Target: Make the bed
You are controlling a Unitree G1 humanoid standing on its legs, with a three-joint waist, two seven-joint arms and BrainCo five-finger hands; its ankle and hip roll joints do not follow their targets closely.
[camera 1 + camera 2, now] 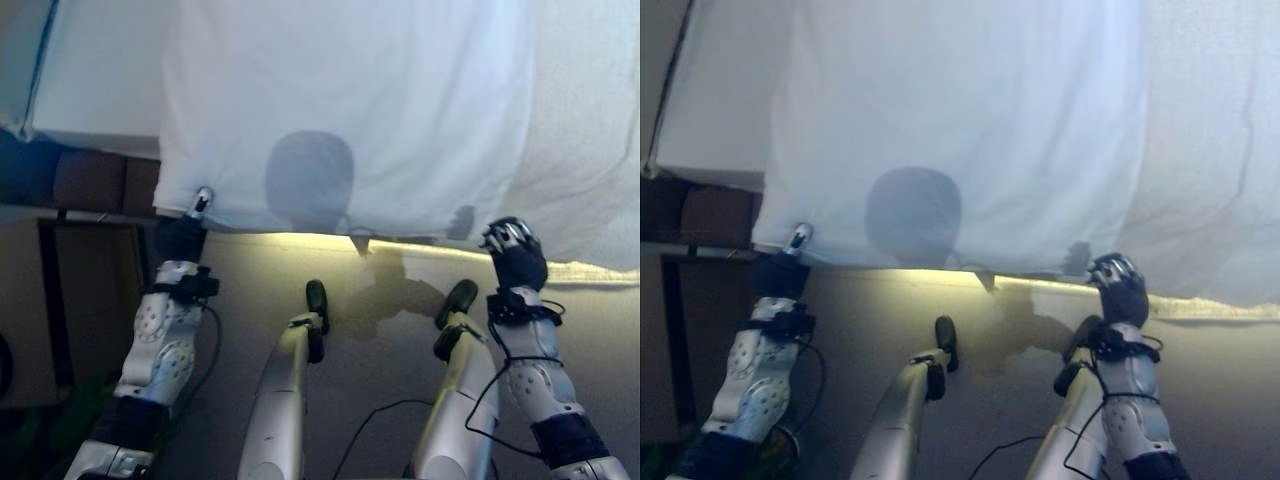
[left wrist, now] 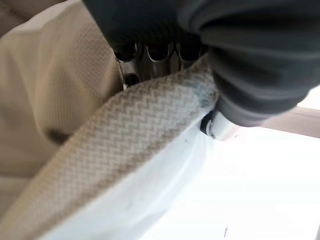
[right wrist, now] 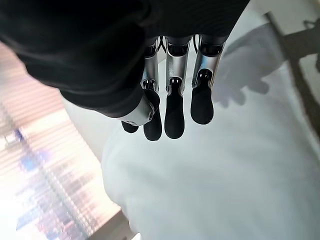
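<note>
Your left hand (image 1: 184,236) is gripping the near edge of the white sheet (image 1: 340,110), its fingers (image 2: 150,50) curling round the textured hem in the wrist view. Your right hand (image 1: 517,252) is hanging just below that edge, fingers (image 3: 172,112) relaxed and holding nothing. You are seeing the sheet lying spread over the bed (image 1: 590,271), its edge draping toward you.

The head views are dim and soft, with a bluish tone, and a round shadow falls on the white sheet (image 1: 350,110) near its lower edge. A bright yellowish strip of light runs under this edge. In the right wrist view, daylight glares behind the blurred window blinds (image 3: 35,165).
</note>
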